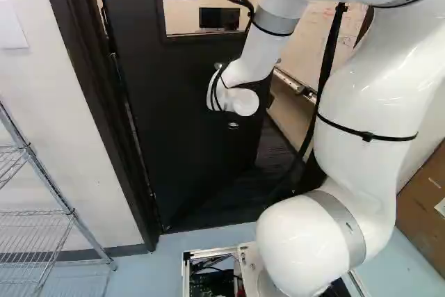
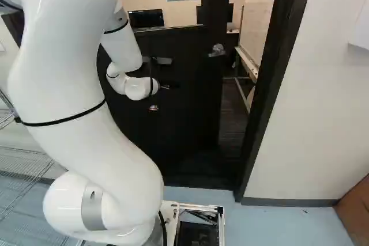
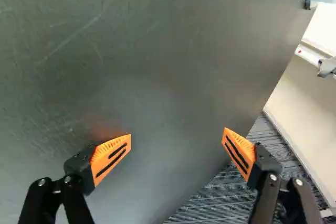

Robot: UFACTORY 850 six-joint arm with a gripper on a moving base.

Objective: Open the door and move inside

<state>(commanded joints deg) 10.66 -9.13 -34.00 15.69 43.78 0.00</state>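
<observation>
Ajar door (image 1: 184,151) obstructs the doorway (image 2: 274,79) near wire shelving (image 1: 69,209).

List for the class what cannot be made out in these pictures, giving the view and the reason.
Whether the black gripper with orange pads touches the black door: wrist view, no clear gap visible.
Floor behind the door: both base views, hidden by it.
Red writing on the pale board: left base view, too small.
Silver wire shelf: left base view, cut off by left edge.
Brown cardboard box: left base view, cut off by right edge.
</observation>
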